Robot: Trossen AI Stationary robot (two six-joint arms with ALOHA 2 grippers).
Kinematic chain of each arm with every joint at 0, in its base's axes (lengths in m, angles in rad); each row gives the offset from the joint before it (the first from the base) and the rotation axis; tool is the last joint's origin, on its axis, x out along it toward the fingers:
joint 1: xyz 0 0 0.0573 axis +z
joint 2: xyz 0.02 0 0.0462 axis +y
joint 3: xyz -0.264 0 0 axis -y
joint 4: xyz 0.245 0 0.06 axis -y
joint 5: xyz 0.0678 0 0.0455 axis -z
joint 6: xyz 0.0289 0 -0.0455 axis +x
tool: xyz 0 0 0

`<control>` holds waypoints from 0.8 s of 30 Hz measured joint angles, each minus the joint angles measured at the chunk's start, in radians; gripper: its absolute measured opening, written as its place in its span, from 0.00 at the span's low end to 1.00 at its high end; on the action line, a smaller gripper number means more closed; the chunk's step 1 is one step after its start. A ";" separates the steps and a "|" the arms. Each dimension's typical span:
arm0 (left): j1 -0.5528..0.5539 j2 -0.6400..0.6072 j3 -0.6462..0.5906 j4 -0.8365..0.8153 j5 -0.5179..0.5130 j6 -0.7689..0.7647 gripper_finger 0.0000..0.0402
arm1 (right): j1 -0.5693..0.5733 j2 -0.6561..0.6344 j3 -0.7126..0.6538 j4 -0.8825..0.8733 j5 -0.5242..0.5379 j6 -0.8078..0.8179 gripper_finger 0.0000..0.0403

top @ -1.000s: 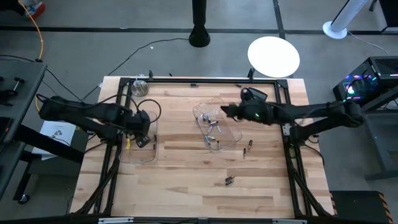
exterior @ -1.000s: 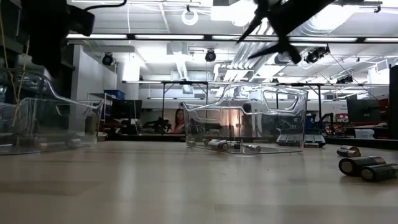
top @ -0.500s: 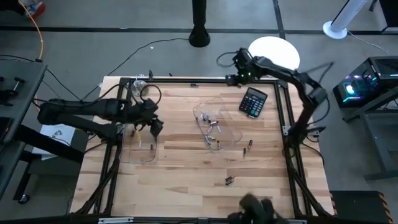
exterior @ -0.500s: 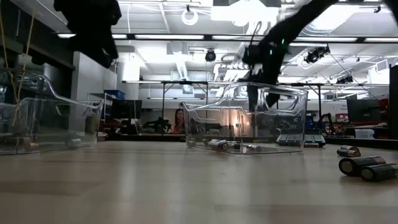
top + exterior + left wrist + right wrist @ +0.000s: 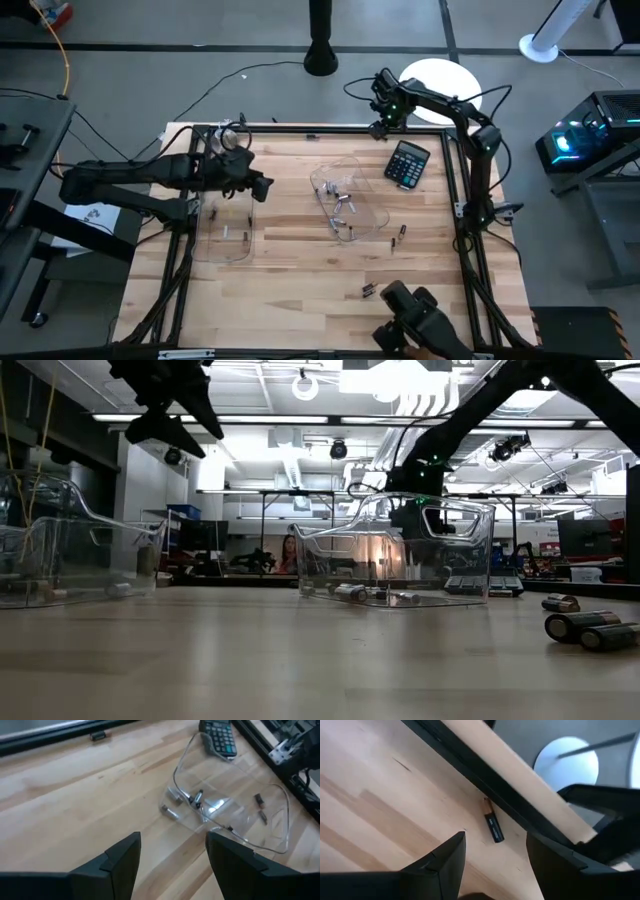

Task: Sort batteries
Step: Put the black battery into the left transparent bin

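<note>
We're partway thru: some batteries [image 5: 341, 208] lie in the mid tray [image 5: 365, 203], a few in the left-edge tray [image 5: 225, 250], strays [image 5: 367, 290] remain near the counter's [image 5: 290, 300] front edge, one [image 5: 492, 824] by the far rail; both jaws apart, empty.

high: overhead, slanting down | low: tabletop level | wrists: close, downward

You see a black calculator [image 5: 407, 164] lying flat near the table's [image 5: 300, 300] far right corner. One clear plastic tray [image 5: 350, 200] sits mid-table, a second clear tray [image 5: 222, 222] by the left edge. A black metal frame [image 5: 330, 129] borders the tabletop. On the floor beyond stands a round white base [image 5: 440, 90].
</note>
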 joint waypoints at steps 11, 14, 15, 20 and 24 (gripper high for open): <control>0.038 0.000 0.000 0.006 0.000 0.044 0.54 | 0.013 0.102 -0.028 0.037 0.024 0.005 0.51; 0.038 0.000 0.000 0.003 0.001 0.052 0.54 | 0.023 0.128 -0.024 0.044 0.036 0.009 0.51; 0.038 0.000 0.000 0.002 0.001 0.052 0.54 | 0.026 0.139 -0.023 0.043 0.036 0.008 0.51; 0.038 0.000 0.000 0.005 0.002 0.052 0.54 | 0.052 0.168 -0.019 0.027 0.074 0.008 0.37; 0.038 -0.020 0.000 0.079 0.008 0.099 0.54 | 0.070 0.138 -0.023 0.033 0.081 -0.008 0.06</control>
